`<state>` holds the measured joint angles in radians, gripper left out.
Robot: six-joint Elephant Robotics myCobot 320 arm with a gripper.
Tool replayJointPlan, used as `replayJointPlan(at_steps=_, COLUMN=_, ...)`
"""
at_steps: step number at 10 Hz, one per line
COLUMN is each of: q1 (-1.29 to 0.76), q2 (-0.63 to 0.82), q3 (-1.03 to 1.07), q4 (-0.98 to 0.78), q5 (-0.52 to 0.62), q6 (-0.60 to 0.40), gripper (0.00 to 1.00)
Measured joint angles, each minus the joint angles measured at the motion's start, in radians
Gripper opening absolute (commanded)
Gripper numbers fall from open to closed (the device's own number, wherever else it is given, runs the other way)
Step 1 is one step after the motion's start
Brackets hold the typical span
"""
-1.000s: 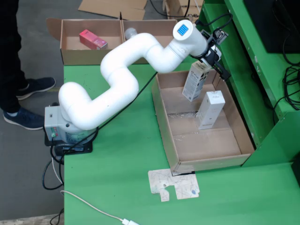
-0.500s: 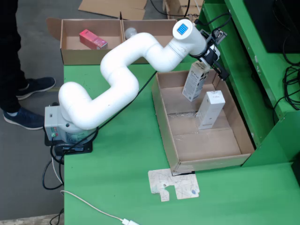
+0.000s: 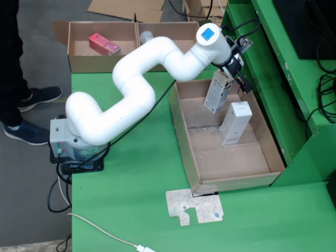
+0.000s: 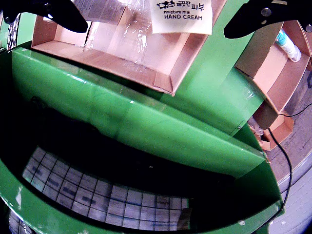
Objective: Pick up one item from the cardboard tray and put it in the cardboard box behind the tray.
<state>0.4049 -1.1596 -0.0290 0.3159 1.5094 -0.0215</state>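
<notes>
Near the open, empty jaws [image 3: 229, 77]: a hand cream carton [image 3: 217, 92], standing long axis near upright, still in the tray [image 3: 180, 137]. Destination box [image 3: 79, 62] well apart beyond the arm, across the bench [image 3: 136, 199]. Second carton [image 3: 235, 123] nearby, upright in tray.

A workshop or robotics test area: a green-painted metal worktop [image 3: 131, 199] with raised green framing [image 3: 273, 68], a bare grey concrete floor [image 3: 37, 63], loose cables [image 3: 325, 89], and flattened cardboard [image 3: 126, 8] lying about.
</notes>
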Motion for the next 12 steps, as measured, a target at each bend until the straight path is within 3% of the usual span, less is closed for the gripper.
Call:
replayJointPlan(at_steps=2, q1=0.003, q2=0.068, q3=0.006, q4=-0.086, q5=0.064, q6=0.006, gripper=1.00)
replayJointPlan(at_steps=5, q1=0.006, q2=0.068, q3=0.003, q4=-0.167, q5=0.069, q6=0.017, gripper=1.00)
replayJointPlan(at_steps=12, q1=0.012, q2=0.068, q3=0.003, q4=-0.176, q5=0.069, q6=0.021, gripper=1.00)
